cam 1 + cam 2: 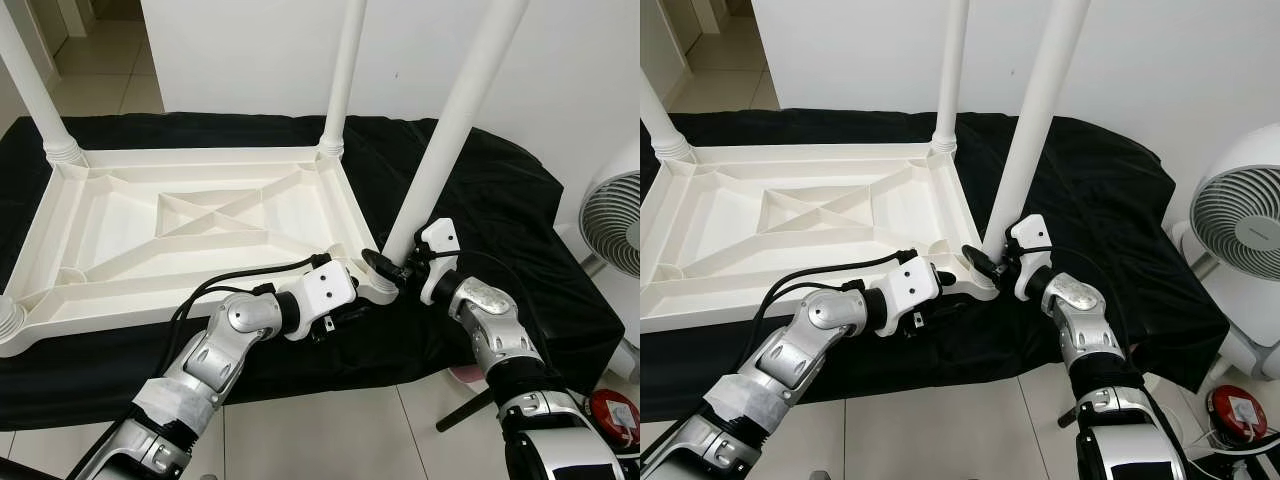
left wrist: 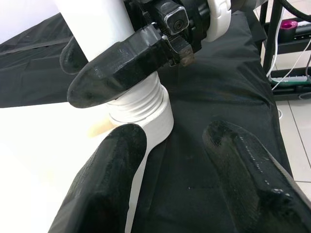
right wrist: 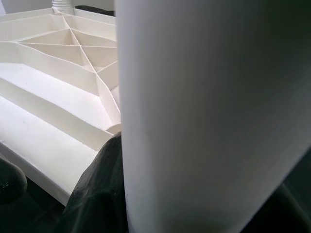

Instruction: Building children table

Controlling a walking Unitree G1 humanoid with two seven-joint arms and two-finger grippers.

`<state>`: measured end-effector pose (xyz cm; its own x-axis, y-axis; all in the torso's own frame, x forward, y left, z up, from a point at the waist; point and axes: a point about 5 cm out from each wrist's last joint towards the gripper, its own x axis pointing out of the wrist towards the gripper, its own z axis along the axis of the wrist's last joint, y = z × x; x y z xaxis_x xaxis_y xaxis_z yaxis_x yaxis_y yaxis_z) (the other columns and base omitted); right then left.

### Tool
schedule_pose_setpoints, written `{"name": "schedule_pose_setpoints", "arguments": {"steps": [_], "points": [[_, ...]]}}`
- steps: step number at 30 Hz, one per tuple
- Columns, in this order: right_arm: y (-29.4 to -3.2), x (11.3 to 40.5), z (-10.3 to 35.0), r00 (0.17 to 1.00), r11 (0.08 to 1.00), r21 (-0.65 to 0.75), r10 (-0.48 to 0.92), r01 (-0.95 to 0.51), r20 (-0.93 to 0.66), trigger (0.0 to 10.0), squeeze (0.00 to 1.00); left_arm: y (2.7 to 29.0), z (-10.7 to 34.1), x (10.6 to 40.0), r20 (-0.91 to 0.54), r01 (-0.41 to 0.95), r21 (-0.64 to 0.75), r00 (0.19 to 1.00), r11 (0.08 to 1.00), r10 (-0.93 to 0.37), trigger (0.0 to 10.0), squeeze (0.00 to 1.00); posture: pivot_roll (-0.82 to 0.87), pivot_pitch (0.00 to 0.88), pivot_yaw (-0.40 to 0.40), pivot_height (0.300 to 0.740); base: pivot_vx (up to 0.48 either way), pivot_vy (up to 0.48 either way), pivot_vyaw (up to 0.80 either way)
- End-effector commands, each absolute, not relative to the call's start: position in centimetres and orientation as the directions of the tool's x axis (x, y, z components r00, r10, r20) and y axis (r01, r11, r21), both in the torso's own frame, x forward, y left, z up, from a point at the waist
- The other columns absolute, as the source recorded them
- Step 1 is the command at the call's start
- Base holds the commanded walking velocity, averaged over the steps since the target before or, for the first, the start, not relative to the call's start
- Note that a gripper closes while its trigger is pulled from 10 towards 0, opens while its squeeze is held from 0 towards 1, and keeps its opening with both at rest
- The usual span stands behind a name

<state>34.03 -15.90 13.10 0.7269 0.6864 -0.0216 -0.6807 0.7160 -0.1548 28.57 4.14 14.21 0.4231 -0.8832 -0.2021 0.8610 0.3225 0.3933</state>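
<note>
Fingers of right gripper [image 1: 388, 268] are grasping the leg [image 1: 450, 135] near its base, seating it in the corner socket | left gripper [image 2: 170, 160], fingers spread, is bracing the upturned tabletop [image 1: 200, 215] on the black cloth [image 1: 500, 210].

We observe a white table leg [image 3: 209, 116] standing very close before the camera, a black finger [image 3: 99, 189] of the right gripper pressed against its side, and beyond it the ribbed underside of the white tabletop [image 3: 58, 82] (another leg socket at its far corner).
</note>
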Motion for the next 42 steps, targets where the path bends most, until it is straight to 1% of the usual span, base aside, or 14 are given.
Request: {"name": "schedule_pose_setpoints", "arguments": {"steps": [1,2,4,6,10,15,19,22,25,34,35,36,37,42], "points": [[-15.6,33.5,11.1,0.733,0.726,-0.1,0.674,-0.68,-0.094,10.0,0.0,4.2,14.2,28.8,-0.195,0.846,0.409,0.448,0.343,-0.872,10.0,0.0,-0.07,0.0,-0.053,0.74,0.0,0.0,0.0],[-15.7,34.0,10.8,0.81,0.809,-0.073,0.576,-0.584,-0.108,10.0,0.0,4.1,14.2,28.8,-0.195,0.847,0.409,0.445,0.34,-0.874,10.0,0.0,-0.07,0.0,-0.055,0.74,0.0,0.0,0.0],[-15.7,34.0,10.8,0.81,0.809,-0.073,0.576,-0.584,-0.108,10.0,0.0,4.1,14.2,28.8,-0.195,0.847,0.409,0.445,0.34,-0.874,10.0,0.0,-0.07,0.0,-0.055,0.74,0.0,0.0,0.0],[-15.5,34.2,10.8,0.866,0.869,-0.045,0.484,-0.492,-0.126,10.0,0.0,4.0,14.2,28.8,-0.194,0.848,0.407,0.443,0.339,-0.875,10.0,0.0,-0.07,0.0,-0.06,0.74,0.0,0.0,0.0],[-15.0,34.2,10.7,0.904,0.912,-0.001,0.405,-0.409,-0.138,10.0,0.0,3.9,14.1,28.6,-0.194,0.851,0.404,0.438,0.335,-0.878,10.0,0.0,-0.07,0.0,-0.061,0.74,0.0,0.0,0.0],[-14.8,34.2,10.6,0.915,0.925,0.017,0.377,-0.379,-0.142,10.0,0.0,3.8,14.0,28.6,-0.195,0.852,0.403,0.436,0.334,-0.879,10.0,0.0,-0.08,0.0,-0.061,0.74,0.0,0.0,0.0],[-13.6,33.3,10.7,0.974,0.982,0.029,0.188,-0.186,-0.13,10.0,0.0,3.6,13.8,28.3,-0.196,0.858,0.398,0.424,0.324,-0.884,10.0,0.0,-0.08,0.0,-0.059,0.74,0.0,0.0,0.0],[-13.6,33.3,10.7,0.974,0.982,0.029,0.188,-0.186,-0.13,10.0,0.0,3.6,13.8,28.3,-0.196,0.858,0.398,0.424,0.324,-0.884,10.0,0.0,-0.08,0.0,-0.059,0.74,0.0,0.0,0.0],[-12.1,32.0,10.7,0.992,0.997,0.082,0.021,-0.01,-0.126,10.0,0.0,3.5,13.8,28.2,-0.198,0.862,0.397,0.415,0.315,-0.888,10.0,0.0,-0.08,0.0,-0.064,0.74,0.0,0.0,0.0],[-11.7,31.6,11.3,0.994,0.995,0.093,-0.012,0.022,-0.108,10.0,0.0,3.4,13.7,28.0,-0.196,0.863,0.391,0.417,0.319,-0.888,10.0,0.0,-0.08,0.0,-0.069,0.74,0.0,0.0,0.0],[-11.9,31.6,11.5,0.994,0.995,0.094,-0.02,0.029,-0.103,10.0,0.41,3.4,13.7,28.0,-0.196,0.863,0.391,0.417,0.319,-0.887,10.0,0.0,-0.07,0.0,-0.071,0.74,0.0,0.0,0.0],[-11.9,31.6,11.5,0.994,0.995,0.094,-0.02,0.029,-0.103,10.0,0.41,3.4,13.7,28.0,-0.196,0.863,0.391,0.417,0.319,-0.887,10.0,0.0,-0.07,0.0,-0.071,0.74,0.0,0.0,0.0],[-12.1,31.7,11.8,0.996,0.995,0.098,-0.019,0.028,-0.085,10.0,1.0,3.4,13.7,28.0,-0.196,0.863,0.391,0.419,0.321,-0.887,10.0,0.0,-0.07,0.0,-0.073,0.74,0.0,0.0,0.0],[-12.6,31.8,12.7,0.999,0.994,0.104,-0.011,0.015,-0.035,10.0,1.0,3.4,13.8,28.1,-0.194,0.861,0.392,0.423,0.325,-0.885,10.0,0.0,-0.08,0.0,-0.073,0.74,0.0,0.0,0.0]]}}
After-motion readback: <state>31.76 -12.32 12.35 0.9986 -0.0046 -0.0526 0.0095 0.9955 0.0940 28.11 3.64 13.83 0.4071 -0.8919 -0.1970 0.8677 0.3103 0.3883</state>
